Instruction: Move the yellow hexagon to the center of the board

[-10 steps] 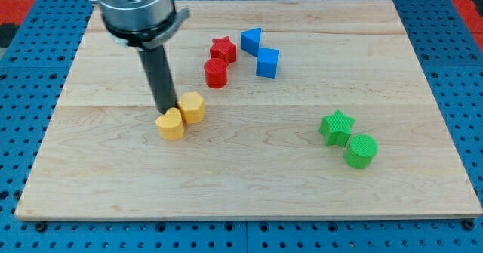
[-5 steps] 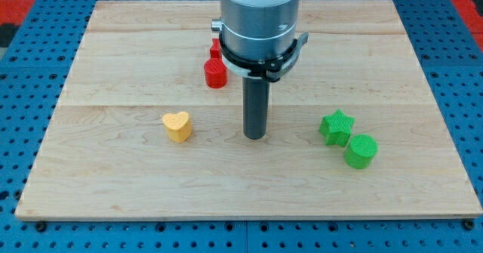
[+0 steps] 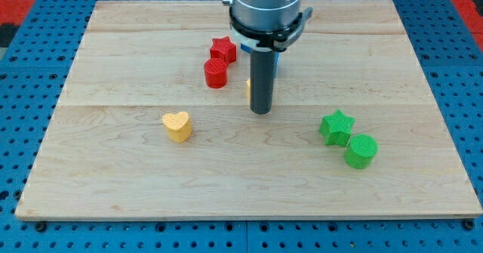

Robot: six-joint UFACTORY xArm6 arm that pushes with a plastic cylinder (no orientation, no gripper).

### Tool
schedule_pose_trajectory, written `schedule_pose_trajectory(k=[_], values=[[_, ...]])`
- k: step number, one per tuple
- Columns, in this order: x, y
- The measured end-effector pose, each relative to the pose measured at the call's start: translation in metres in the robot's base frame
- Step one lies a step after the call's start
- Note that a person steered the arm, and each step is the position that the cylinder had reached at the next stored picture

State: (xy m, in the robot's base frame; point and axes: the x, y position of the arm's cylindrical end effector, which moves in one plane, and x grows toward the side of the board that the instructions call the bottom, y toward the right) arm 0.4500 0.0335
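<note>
Your wooden tabletop [image 3: 113,177] carries a yellow heart [image 3: 177,126], red star [image 3: 223,48], red cylinder [image 3: 215,73], green star [image 3: 336,127] and green cylinder [image 3: 361,151].

My tip [image 3: 260,111] rests near the board's [image 3: 113,170] middle, with a sliver of the yellow hexagon [image 3: 248,88] showing just behind the rod's left edge. A yellow heart [image 3: 177,126] lies well to the view's left of the tip, and a red star [image 3: 223,49] and red cylinder [image 3: 216,73] sit toward the view's top left. A green star [image 3: 336,127] and green cylinder [image 3: 361,150] touch at the view's right, while blue [image 3: 278,59] peeks out behind the rod, shape unclear.
</note>
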Motion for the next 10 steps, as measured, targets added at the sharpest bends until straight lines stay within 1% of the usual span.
schedule_pose_trajectory(k=[1,2,3,10], values=[[-0.002,0.016],[-0.007,0.016],[-0.009,0.006],[-0.012,0.0]])
